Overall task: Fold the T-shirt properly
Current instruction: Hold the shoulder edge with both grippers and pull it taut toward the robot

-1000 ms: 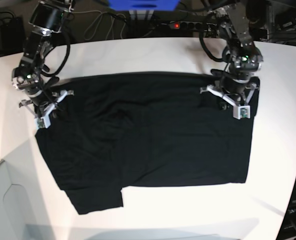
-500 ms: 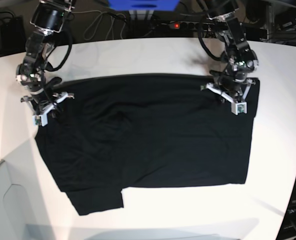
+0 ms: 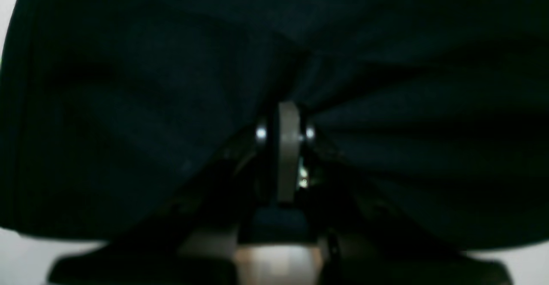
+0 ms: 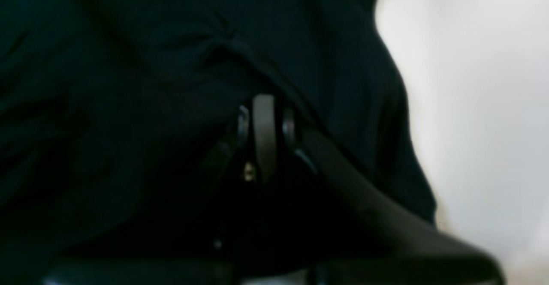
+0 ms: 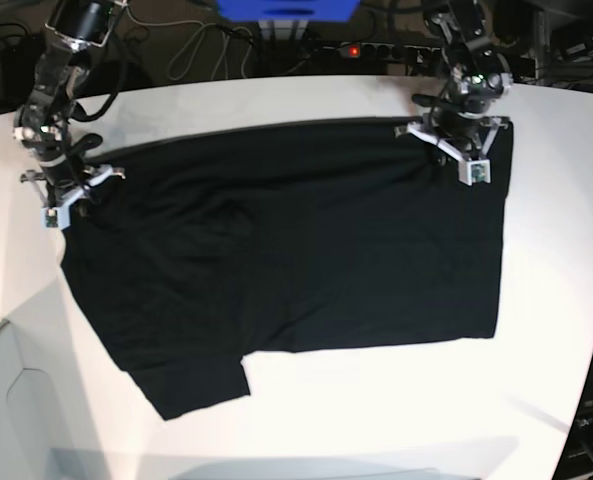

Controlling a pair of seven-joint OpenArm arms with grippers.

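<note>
At the left of the base view, the right arm reaches down to the far left corner of the T-shirt. The right gripper sits at that corner, and in the right wrist view its jaws are pressed together with a pinch of black cloth between them; creases fan out from the pinch point. To the right of the cloth in that wrist view, bare white worktop shows.

The T-shirt lies spread across the middle of the white worktop, plain black side up, no print visible. Its far edge runs almost straight between the two grippers. The near edge is uneven: a flap of cloth juts toward the camera at the lower left, while the rest of the near edge runs straight to the lower right corner. Shallow wrinkles cross the left half of the cloth.

At the right of the base view, the left arm comes down on the far right corner of the T-shirt. The left gripper rests there, and the left wrist view shows its jaws closed on a fold of the black cloth, with folds radiating from the grip. Thin strips of white worktop show at the lower corners of that view.

Behind the worktop, a power strip with a red light and loose cables lie on the floor.
</note>
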